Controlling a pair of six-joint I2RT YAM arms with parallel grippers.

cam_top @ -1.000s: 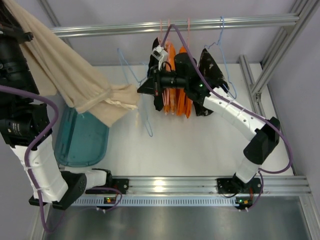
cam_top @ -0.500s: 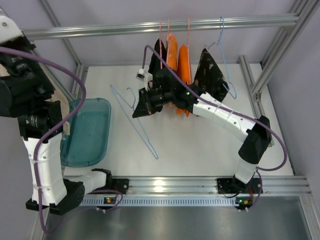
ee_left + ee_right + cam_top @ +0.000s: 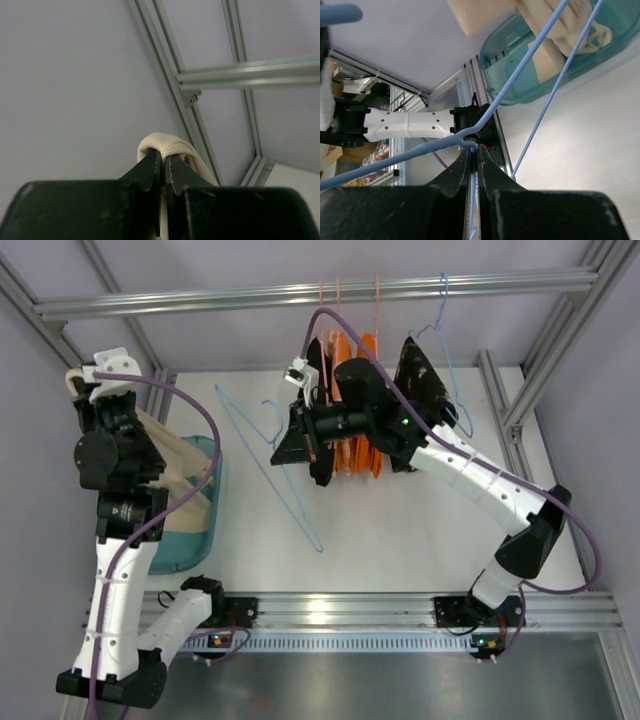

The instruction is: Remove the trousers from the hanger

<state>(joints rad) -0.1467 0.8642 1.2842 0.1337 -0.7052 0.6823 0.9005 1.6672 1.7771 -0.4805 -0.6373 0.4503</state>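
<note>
Left jaws clenched on a fold of the beige trousers (image 3: 172,145), held high over the far-left corner of the teal tub (image 3: 210,515). The cloth drops from there into the tub. Right jaws clenched on the wire of the light-blue hanger (image 3: 272,475). The hanger is bare and tilted, right of the tub over the bench (image 3: 400,540). Orange garments (image 3: 345,462) and a dark garment (image 3: 420,375) hang further right of the tub.

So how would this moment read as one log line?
left tool: shut on beige trousers, draped into teal bin | right tool: shut on light-blue hanger, bare | status: trousers off hanger
</note>
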